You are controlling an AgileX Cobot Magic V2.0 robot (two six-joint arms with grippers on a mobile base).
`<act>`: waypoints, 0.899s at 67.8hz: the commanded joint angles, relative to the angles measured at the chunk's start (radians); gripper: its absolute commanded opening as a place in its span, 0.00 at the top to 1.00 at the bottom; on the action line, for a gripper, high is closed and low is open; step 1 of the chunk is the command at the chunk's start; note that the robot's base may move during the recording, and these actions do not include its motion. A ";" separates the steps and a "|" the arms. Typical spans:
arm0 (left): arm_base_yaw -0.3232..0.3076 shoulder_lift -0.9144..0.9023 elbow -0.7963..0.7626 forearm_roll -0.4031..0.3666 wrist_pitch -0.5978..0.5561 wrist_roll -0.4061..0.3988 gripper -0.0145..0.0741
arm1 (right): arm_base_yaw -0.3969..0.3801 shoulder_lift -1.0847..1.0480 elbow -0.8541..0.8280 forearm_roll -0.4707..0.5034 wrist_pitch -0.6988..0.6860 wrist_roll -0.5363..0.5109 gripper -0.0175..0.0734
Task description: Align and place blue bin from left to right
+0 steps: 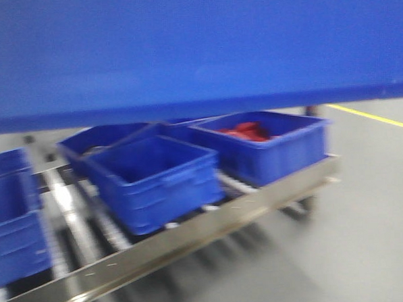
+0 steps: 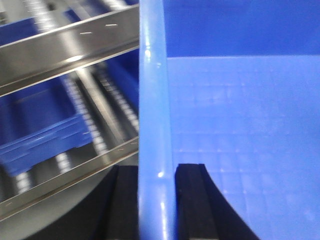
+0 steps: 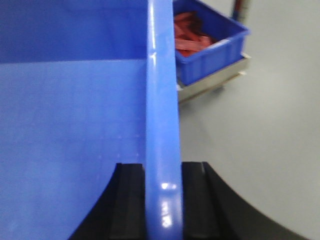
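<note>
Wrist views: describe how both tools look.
The left tool and right tool look alike. Each has two matte black fingers with flat tops, faint vertical grooves, and outer edges that flare outward toward the base. No cables, markings or arm links are visible.

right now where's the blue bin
The blue bin fills the top of the front view, with the roller rack beyond it; the left gripper clamps its left wall and the right gripper its right wall.

Blue crates (image 1: pixel 155 177) on steel roller rack (image 1: pixel 192 231)
</note>
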 commanded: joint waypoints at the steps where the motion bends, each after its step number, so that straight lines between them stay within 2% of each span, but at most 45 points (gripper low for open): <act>1: -0.016 -0.001 -0.007 0.012 -0.112 -0.002 0.96 | 0.013 -0.002 -0.010 -0.010 -0.405 -0.009 0.99; 61: -0.016 -0.001 -0.007 0.012 -0.112 -0.002 0.96 | 0.013 -0.002 -0.010 -0.010 -0.405 -0.009 0.99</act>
